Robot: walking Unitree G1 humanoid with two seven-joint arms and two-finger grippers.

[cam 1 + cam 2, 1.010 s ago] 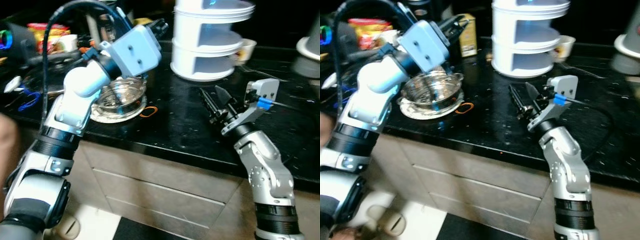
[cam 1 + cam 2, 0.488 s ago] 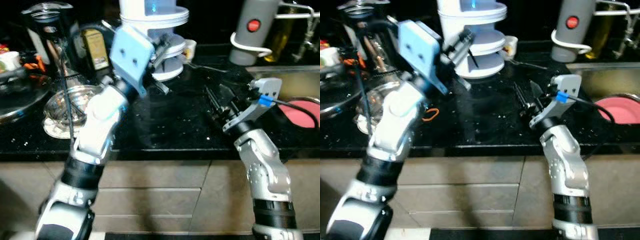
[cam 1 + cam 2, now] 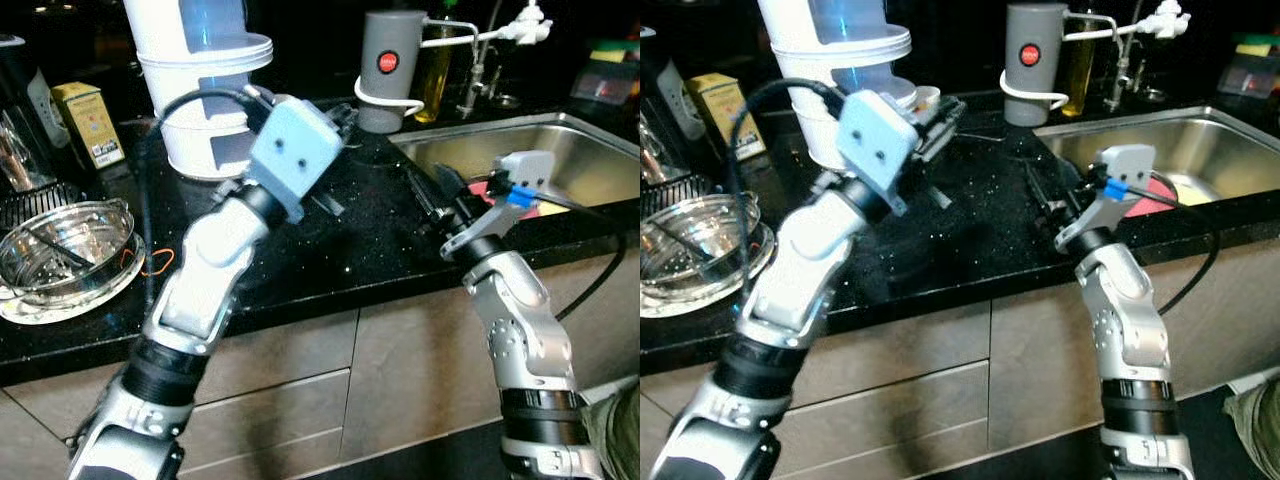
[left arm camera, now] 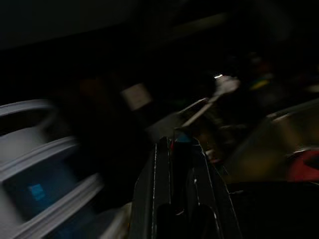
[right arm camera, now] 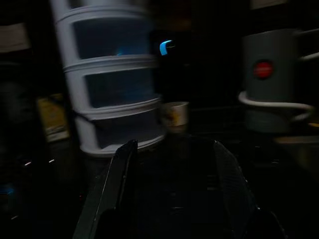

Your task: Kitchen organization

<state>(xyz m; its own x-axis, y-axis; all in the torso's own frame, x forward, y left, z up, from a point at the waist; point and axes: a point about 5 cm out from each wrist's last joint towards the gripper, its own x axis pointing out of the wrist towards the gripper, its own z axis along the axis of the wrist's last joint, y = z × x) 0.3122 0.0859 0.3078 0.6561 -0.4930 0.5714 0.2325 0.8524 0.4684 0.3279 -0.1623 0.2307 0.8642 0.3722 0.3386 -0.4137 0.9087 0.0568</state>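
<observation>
My left gripper (image 3: 945,113) is raised over the middle of the black counter (image 3: 370,250), just in front of the white tiered container (image 3: 200,95). In the blurred left wrist view its fingers (image 4: 160,169) lie close together with nothing seen between them. My right gripper (image 3: 435,190) hovers low over the counter beside the steel sink (image 3: 535,150), open and empty; its fingers (image 5: 122,169) stand wide apart in the right wrist view. A steel strainer bowl (image 3: 60,240) rests on a plate at the far left.
A grey canister with a red button (image 3: 388,70) stands behind the sink's left corner, with a tap (image 3: 500,25) beyond. A yellow box (image 3: 88,122) and a small cup (image 3: 925,97) flank the white container. Something red (image 3: 1150,195) lies in the sink.
The camera has swung right, bringing the sink into view and the bowl to the far left. My left arm has left the bowl for mid-counter. The right gripper has moved toward the sink.
</observation>
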